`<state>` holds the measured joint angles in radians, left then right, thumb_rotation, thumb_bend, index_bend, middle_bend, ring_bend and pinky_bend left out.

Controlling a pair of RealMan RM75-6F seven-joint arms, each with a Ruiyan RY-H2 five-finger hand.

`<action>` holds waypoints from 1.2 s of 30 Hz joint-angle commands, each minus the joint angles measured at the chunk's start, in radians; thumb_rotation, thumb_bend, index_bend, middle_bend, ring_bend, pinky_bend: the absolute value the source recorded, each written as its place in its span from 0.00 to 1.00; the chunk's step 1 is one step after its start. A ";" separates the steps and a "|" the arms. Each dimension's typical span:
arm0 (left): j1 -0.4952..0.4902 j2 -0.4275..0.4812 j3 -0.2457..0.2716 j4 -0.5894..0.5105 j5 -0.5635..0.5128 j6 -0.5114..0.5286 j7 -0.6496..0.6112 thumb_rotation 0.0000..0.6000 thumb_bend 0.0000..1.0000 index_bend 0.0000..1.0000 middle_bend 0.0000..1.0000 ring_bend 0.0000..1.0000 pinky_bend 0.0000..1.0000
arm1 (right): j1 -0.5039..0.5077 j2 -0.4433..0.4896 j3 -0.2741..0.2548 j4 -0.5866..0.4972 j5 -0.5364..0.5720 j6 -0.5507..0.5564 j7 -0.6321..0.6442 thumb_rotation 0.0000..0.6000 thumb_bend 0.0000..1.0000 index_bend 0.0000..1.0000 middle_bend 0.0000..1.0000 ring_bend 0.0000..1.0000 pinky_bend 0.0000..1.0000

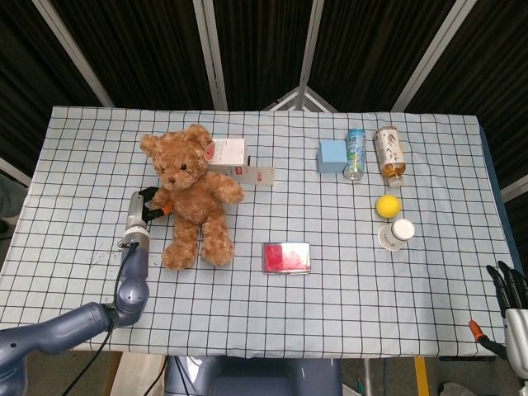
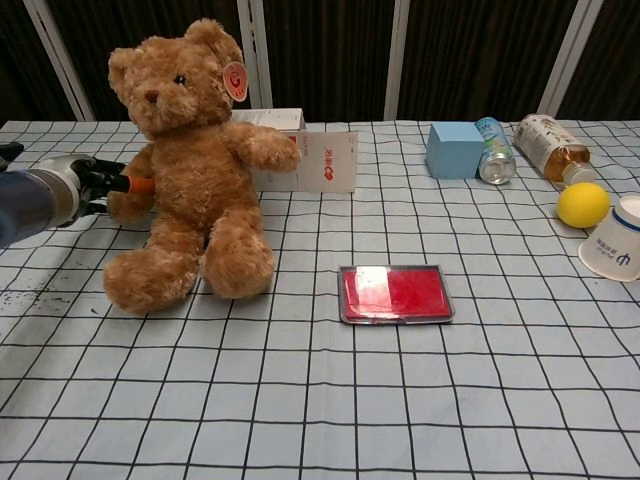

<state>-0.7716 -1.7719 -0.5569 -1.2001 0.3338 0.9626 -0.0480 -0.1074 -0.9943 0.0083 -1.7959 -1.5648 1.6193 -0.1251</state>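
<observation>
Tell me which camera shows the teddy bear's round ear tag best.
The chest view: the tag faces that camera, large and red-rimmed, on the teddy bear. In the head view the tag is only a small pale disc seen from above, its markings too small to tell.

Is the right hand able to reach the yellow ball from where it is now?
Probably yes. The right hand hangs off the table's near right corner, holding nothing, and the yellow ball lies on that side. Only the white cup lies just in front of the ball; coming from above should avoid it.
</observation>
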 commanded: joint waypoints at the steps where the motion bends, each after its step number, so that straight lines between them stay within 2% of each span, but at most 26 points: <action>1: -0.006 -0.001 -0.008 -0.018 0.011 0.007 0.006 1.00 0.53 0.48 0.43 0.04 0.00 | 0.001 -0.001 0.000 0.000 0.002 -0.003 -0.002 1.00 0.22 0.04 0.06 0.07 0.00; 8: -0.016 -0.011 -0.015 -0.056 0.024 0.040 0.026 1.00 0.53 0.48 0.43 0.04 0.00 | 0.001 -0.002 0.000 0.000 0.003 -0.004 -0.004 1.00 0.22 0.04 0.06 0.07 0.00; 21: 0.002 -0.016 -0.015 -0.002 0.006 0.027 0.050 1.00 0.53 0.48 0.43 0.04 0.00 | 0.002 -0.002 -0.002 -0.003 -0.001 -0.006 -0.008 1.00 0.22 0.04 0.06 0.07 0.00; 36: -0.019 -0.039 -0.030 -0.079 0.054 0.102 0.081 1.00 0.49 0.45 0.41 0.03 0.00 | 0.002 -0.002 -0.003 -0.002 -0.002 -0.003 -0.008 1.00 0.22 0.04 0.06 0.07 0.00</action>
<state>-0.7905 -1.8092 -0.5867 -1.2786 0.3875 1.0632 0.0324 -0.1055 -0.9960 0.0055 -1.7980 -1.5661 1.6155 -0.1333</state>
